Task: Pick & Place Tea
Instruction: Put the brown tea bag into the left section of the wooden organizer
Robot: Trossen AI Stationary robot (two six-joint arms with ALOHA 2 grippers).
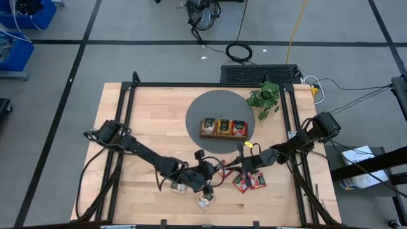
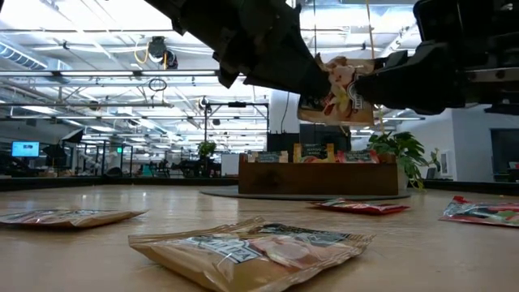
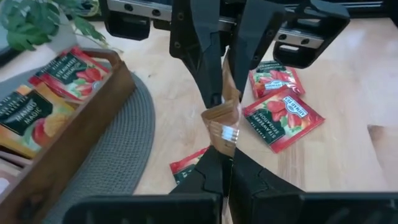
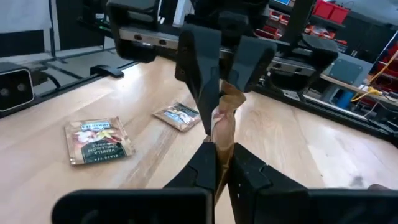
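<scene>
My left tool [image 3: 225, 163] and right tool [image 4: 222, 151] are both black. Between them sits a tan packet [image 3: 224, 121] with a pale printed patch. On my light, wood-grained desk [image 1: 152, 121] lie three red packets [image 3: 283, 116] with dark green labels and red fruit pictures, plus two beige packets [image 4: 98, 140] with dark labels. The tray [image 1: 224, 135] is brown wood; its packets run beige, orange-yellow, red. It stands on a round grey mat [image 1: 216, 105] with fine ribbing. The plant [image 1: 266, 98] is green.
</scene>
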